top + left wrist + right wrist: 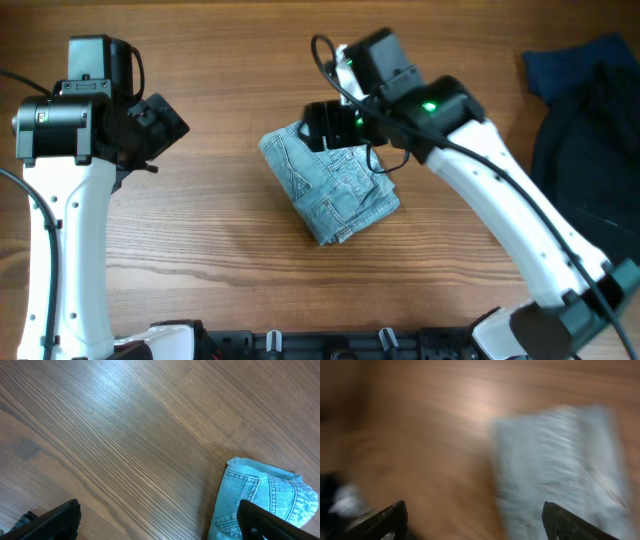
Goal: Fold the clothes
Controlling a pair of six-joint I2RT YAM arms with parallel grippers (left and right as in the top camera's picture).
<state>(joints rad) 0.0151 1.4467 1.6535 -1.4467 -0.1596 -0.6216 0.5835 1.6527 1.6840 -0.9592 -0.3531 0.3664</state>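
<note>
**Folded jean shorts at table centre, both claws spread**

The wooden table (220, 250) fills the overhead view, its grain running side to side. The two white arms reach in from the 6 o'clock edge. The left arm (60, 220) stands up along the 9 o'clock side, and the right arm (510, 220) slants from 5 o'clock toward the centre.

A dark navy fabric pile (590, 120) lies at 3 o'clock against the table edge, well apart from the denim.

The jean shorts (335, 190) lie just right of the table's centre, folded into a compact, roughly rectangular bundle. Its long axis runs from 11 o'clock to 5 o'clock. The narrow upper end points toward 11 o'clock and sits under the right arm's black wrist. The lower end points toward 5 o'clock and lies bare. A stitched pocket and seams face up.

The right gripper (325, 128) hangs over that upper end; it does not touch the cloth. Its own camera is blurred, yet shows the two fingers (390, 520) spread wide, with pale denim below them toward 3 o'clock and nothing pinched.

The left gripper (160, 527) is near the 9 o'clock side, away from the shorts, over bare wood. Its fingers (52, 522) are set wide apart and hold nothing. In its wrist view the denim shows at 4 o'clock, partly behind one finger
</note>
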